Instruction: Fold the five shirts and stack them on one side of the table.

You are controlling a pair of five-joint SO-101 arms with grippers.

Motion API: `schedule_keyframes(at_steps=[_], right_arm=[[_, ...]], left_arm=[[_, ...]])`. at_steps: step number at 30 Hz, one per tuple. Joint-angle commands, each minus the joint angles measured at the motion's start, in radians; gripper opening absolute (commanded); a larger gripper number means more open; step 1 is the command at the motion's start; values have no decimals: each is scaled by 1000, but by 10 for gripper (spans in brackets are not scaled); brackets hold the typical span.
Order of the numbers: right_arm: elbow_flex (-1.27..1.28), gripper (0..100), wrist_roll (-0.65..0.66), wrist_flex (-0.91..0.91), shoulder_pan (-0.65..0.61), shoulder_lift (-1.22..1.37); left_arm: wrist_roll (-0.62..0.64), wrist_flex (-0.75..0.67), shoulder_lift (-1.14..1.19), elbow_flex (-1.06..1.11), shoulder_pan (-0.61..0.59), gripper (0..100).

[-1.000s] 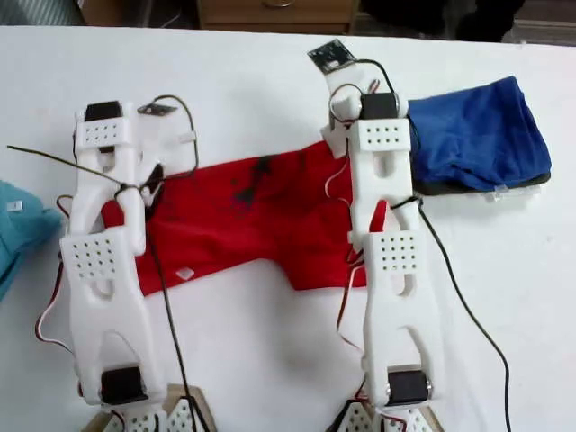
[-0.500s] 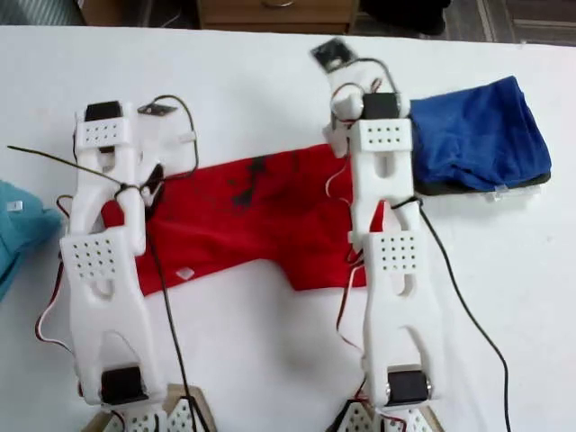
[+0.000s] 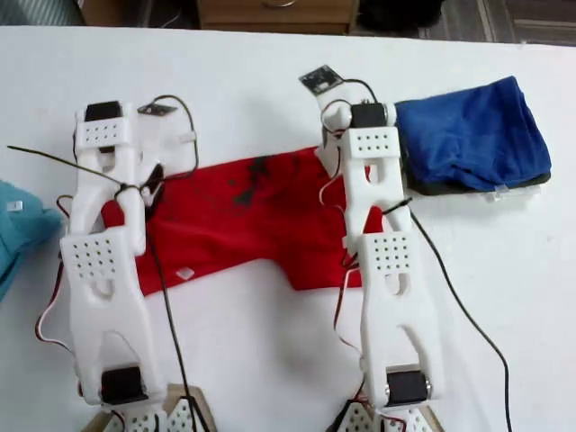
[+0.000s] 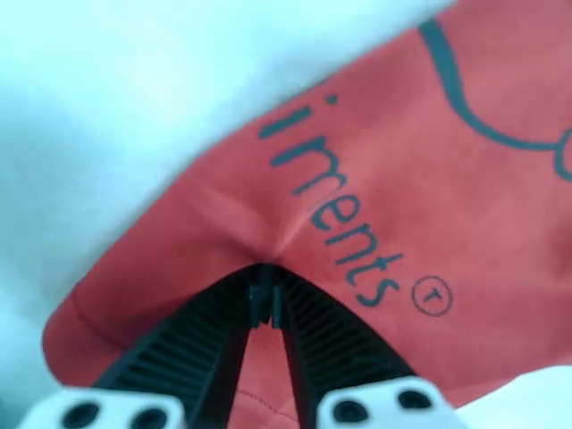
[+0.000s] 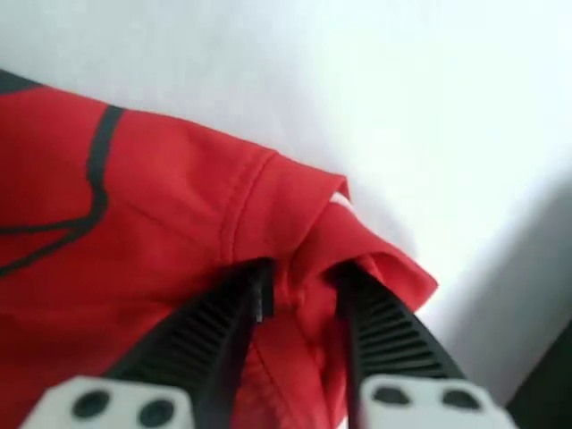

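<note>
Lying flat, the red shirt runs lengthwise across the table.

**White table, wooden cabinet behind it**

The white table spans the high view from edge to edge. Beyond its far edge, at 12 o'clock, stands a wooden cabinet with a small metal handle. At 1 o'clock grey floor shows past the table edge. In the 11 o'clock corner sits a grey ribbed object, too cropped to identify. Part of my left arm's base shows at 7 o'clock.
</note>
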Motion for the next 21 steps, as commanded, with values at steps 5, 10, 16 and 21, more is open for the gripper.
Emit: schedule_keyframes(at_steps=[5,10,16,21], right_arm=[[-32,21,5,-87,16,-79],[-32,19,11,-110,33,-133],[-32,19,14,-170,47,-142],[-21,19,14,-268,45,-113]], left_arm=[[2,-2,34,-18,-40,26],[2,-2,34,-19,-40,26],[2,-2,34,-19,-40,26],[2,0,35,-19,-40,26]])
